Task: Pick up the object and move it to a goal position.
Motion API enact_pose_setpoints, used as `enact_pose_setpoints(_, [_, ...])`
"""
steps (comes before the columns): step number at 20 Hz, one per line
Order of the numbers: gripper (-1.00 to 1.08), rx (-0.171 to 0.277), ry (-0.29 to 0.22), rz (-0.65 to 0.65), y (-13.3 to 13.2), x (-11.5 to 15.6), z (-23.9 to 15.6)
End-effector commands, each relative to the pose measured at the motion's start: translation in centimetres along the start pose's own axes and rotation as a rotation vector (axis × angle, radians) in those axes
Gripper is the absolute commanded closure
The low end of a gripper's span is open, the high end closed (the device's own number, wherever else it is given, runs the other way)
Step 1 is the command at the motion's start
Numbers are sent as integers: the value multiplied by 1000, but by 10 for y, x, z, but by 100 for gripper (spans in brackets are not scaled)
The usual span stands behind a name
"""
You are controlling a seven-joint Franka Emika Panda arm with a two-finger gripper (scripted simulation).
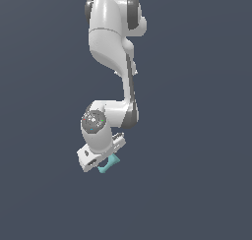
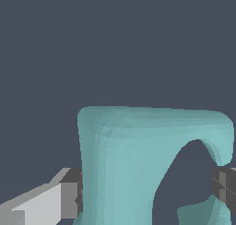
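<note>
The object [image 1: 109,164] is a small teal piece with rounded corners. In the exterior view it sits just under the white hand of my arm, partly hidden by it. In the wrist view the object's thick part is by my left dark finger pad, with an open gap between it and the right pad; a round notch shows in its edge. My gripper [image 2: 147,192] is open around the object. In the exterior view my gripper [image 1: 104,163] is low in the picture, its fingers mostly hidden by the hand.
The white arm [image 1: 110,42] reaches down from the top of the exterior view. A plain dark grey-blue surface [image 1: 197,135] lies all around.
</note>
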State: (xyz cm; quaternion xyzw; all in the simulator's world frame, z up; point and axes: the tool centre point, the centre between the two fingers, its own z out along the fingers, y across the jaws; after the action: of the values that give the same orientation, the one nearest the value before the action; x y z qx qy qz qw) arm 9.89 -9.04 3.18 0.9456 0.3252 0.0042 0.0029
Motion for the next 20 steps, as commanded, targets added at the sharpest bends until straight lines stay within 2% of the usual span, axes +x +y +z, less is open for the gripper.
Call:
enact_pose_setpoints(1, [-92, 8, -6, -3, -3, -1, 9])
enact_pose_setpoints(3, [-92, 8, -6, -3, -3, 0, 8])
enact_pose_setpoints(4, [108, 8, -6, -3, -3, 0, 8])
enact_pose_setpoints(20, [108, -3, 3, -2, -4, 3, -4])
